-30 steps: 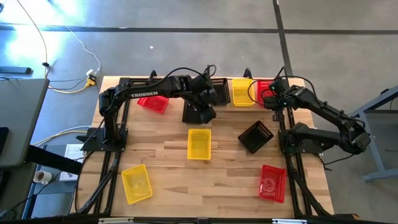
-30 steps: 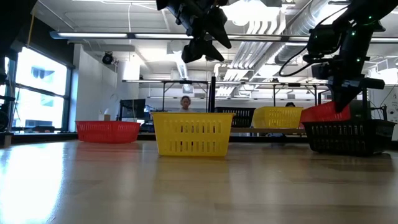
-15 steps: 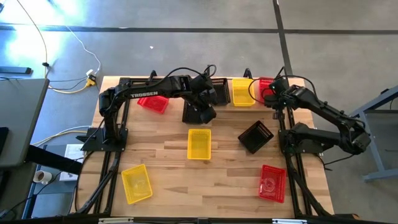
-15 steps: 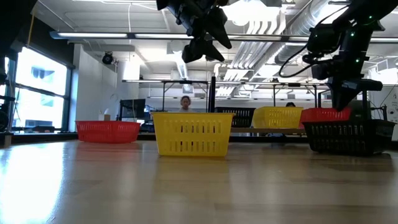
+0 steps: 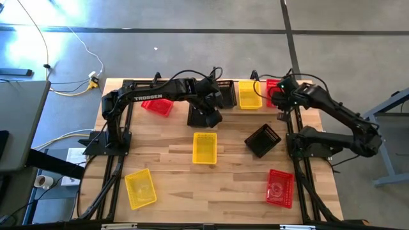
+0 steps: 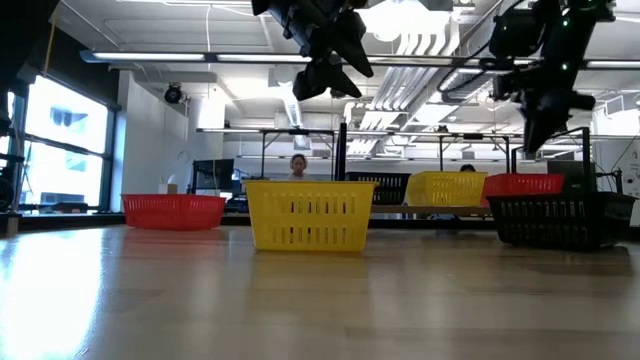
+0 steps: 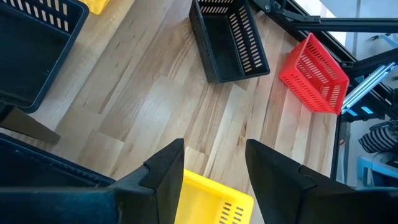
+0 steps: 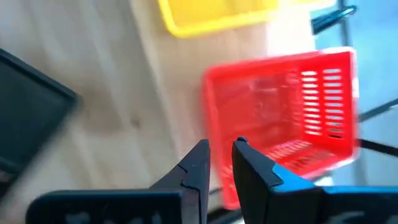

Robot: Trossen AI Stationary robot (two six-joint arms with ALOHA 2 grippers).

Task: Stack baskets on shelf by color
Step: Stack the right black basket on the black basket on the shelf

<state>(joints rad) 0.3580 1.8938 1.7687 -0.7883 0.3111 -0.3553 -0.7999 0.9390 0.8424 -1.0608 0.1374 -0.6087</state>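
Presently, right hand: raised over the far right corner of the surface, directly above the red basket on the shelf; fingers a narrow gap apart, gripping nothing, clear of the basket's rim in the low view.

Left hand: held high over the far middle of the surface, arm reaching across from the left; fingers well apart, empty.

Shelf row at the far edge, left to right: black basket, yellow basket, then the red basket.

Loose baskets on the surface:
- black, below the left hand, just near of the shelf
- red, tilted, far left
- yellow, centre
- black, turned at an angle, right of centre
- red, near right
- yellow, near left

Room beyond: a person in the distance behind the centre yellow basket.
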